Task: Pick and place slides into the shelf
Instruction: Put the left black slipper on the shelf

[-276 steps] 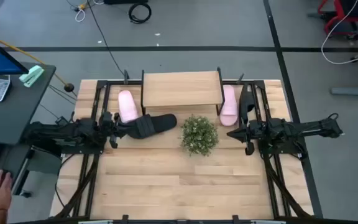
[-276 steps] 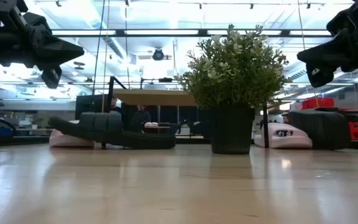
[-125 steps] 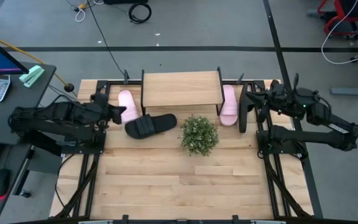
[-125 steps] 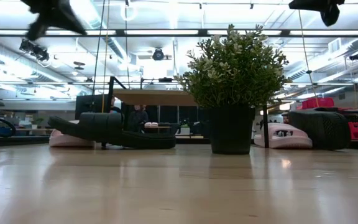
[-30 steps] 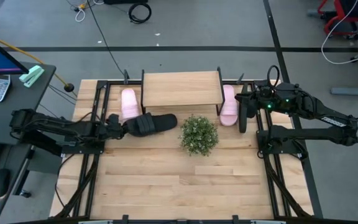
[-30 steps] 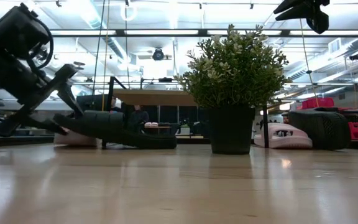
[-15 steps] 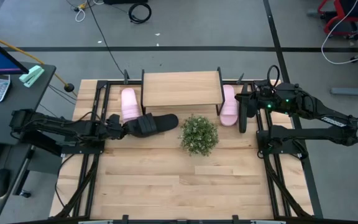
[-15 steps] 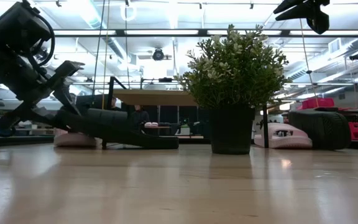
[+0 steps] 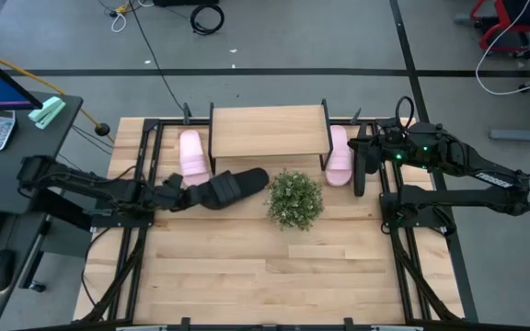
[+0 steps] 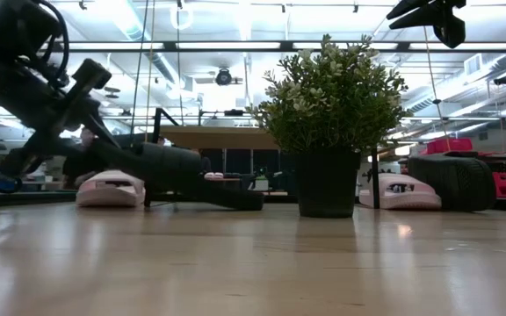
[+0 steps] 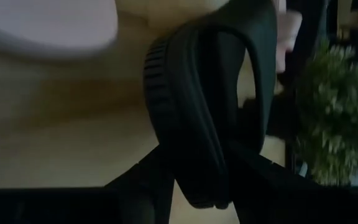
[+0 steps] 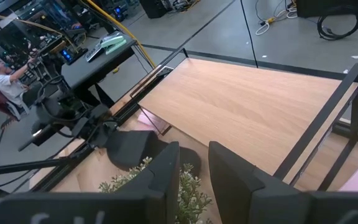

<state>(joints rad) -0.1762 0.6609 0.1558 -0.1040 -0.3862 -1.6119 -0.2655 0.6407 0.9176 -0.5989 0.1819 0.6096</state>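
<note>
One black slide (image 9: 227, 188), left of frame centre on worktop (image 9: 247, 267), pinched at toe by left end effector (image 9: 180, 197), long axis aimed up-right toward shelf (image 9: 267, 131), heel nearest. Right end effector (image 9: 368, 147) idle upper right, fingers slightly apart.

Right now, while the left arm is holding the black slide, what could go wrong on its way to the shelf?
The left gripper grips the black slide at one end only; in the low view it hangs tilted, far end near the table, so it might drag or slip out. The potted plant stands very near that end and could be knocked. The pink slide lies beside the shelf and may get pushed.
</note>
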